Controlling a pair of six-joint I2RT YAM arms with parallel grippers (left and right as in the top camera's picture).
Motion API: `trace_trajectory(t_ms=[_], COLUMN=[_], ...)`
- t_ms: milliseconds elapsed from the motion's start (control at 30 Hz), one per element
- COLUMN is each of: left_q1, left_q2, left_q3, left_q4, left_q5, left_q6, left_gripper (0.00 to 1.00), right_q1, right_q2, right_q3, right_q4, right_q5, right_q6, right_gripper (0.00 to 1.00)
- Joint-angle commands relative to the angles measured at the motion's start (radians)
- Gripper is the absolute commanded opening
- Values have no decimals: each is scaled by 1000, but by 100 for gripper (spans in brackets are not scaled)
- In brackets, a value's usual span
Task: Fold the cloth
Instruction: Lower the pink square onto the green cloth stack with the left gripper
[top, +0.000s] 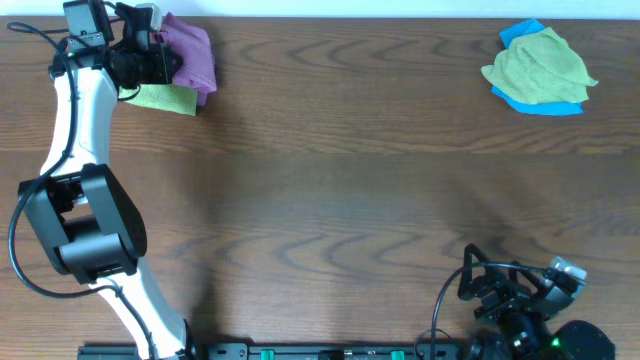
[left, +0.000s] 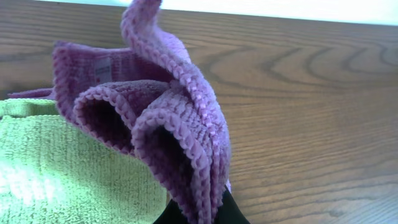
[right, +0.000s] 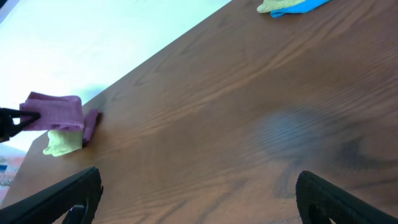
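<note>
The left claw (top: 165, 65) is pinched shut on a bunched edge of the lilac-purple fuzzy microfibre towel (top: 190, 55), at about 10 o'clock on the brown wood-grain table (top: 350, 200). The wrist view shows the towel gathered in loose upright folds above the jaws, its small white label (left: 102, 68) facing the camera. It hangs partly over a flat, neatly folded lime-green terry cloth (top: 165, 99) lying just beside it toward 7 o'clock.

The right claw (right: 199, 199) stands wide and holds nothing, parked at 5 o'clock, well apart from the work.

By my reading, the step in hand is laying the towel on the green cloth: it is gripped but rumpled, though already folded. The next move likely calls for letting it go in place over the green cloth, with the right claw staying parked.

At 1 o'clock a second lime-green cloth (top: 540, 65) lies on a bright blue cloth (top: 545, 105). No containers are in view.
</note>
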Motion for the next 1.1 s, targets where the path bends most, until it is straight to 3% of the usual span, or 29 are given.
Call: trace_trajectory(t_ms=[0,533,767,1067], left_q1=[13,85,88,124], left_q2=[29,116,121,121], left_q3=[17,16,16,17], left_q4=[-6,-77,-57,10], left_q5=[22,-31,-171,-181], left_q6=[26,29,29,-26], left_gripper=[6,6,6,6], right_q1=[-6,-6,-6,-6], right_q2=[-4,-4,-4,-4], right_q3=[-2,-2,-2,-2], right_q4=[3,3,3,2], right_q5=[4,3,3,-5], right_q6=[10,10,10,10], right_gripper=[99,99,99,99])
